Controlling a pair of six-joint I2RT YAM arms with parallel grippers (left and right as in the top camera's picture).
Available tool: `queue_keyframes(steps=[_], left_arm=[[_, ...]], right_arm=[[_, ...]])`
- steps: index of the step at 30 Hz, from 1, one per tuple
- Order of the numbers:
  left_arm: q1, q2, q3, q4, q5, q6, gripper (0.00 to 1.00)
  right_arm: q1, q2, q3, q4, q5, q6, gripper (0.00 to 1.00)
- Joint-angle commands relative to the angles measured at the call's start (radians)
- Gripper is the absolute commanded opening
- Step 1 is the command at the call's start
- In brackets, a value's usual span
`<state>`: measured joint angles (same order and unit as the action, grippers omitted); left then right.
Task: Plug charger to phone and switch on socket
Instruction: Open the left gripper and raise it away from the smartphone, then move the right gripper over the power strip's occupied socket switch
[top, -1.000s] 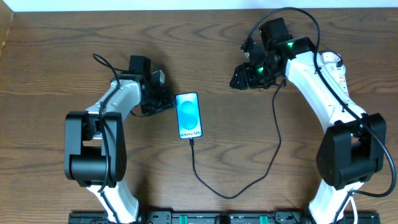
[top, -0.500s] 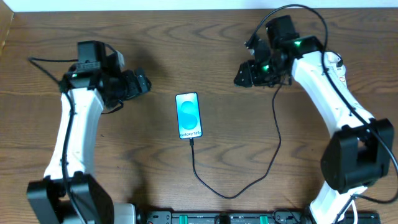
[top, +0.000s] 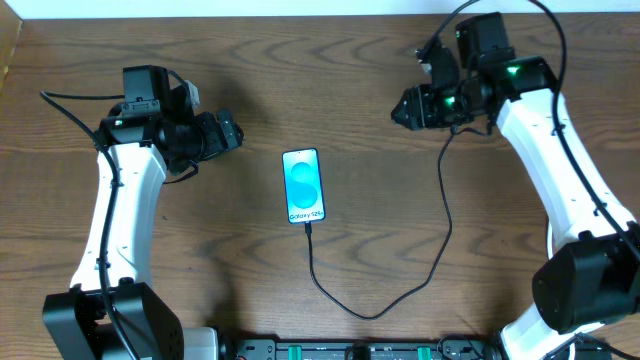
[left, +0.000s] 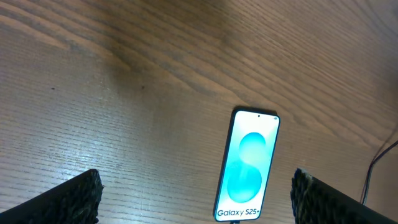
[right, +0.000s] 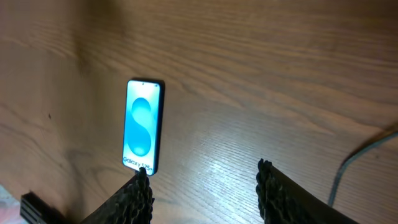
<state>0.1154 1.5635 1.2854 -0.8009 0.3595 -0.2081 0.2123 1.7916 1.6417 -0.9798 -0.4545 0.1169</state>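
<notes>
The phone (top: 304, 186) lies flat mid-table, blue screen up, and also shows in the left wrist view (left: 247, 165) and the right wrist view (right: 143, 124). The charger cable (top: 440, 235) leaves the phone's near end, where its tip (top: 309, 227) meets the phone. It loops toward the front and runs up under the right arm; its plug is hidden. My left gripper (top: 232, 134) hovers left of the phone, open and empty (left: 196, 199). My right gripper (top: 402, 109) hangs at the back right, jaws apart with nothing between them (right: 202, 186). The socket is out of view.
A dark rail (top: 350, 350) runs along the table's front edge. The table's back edge (top: 300, 14) lies near the top of the overhead view. The arms' own black leads arc over each wrist.
My left gripper let go beside the phone, opened wide and swung away to the left and back. My right arm drifted right and toward the back. The phone and cable stayed put.
</notes>
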Motion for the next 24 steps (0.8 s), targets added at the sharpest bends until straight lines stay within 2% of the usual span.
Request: queue_keyframes(steps=[1,24], left_arm=[[0.002,0.003,0.011,-0.003,-0.013,0.009,0.96],[0.002,0.003,0.011,-0.002,-0.013,0.009,0.97]], right_arm=[[-0.038,-0.061,0.020,-0.014,0.003,-0.026,0.53],[-0.151,-0.073,0.019,-0.109,0.037,-0.009,0.53]])
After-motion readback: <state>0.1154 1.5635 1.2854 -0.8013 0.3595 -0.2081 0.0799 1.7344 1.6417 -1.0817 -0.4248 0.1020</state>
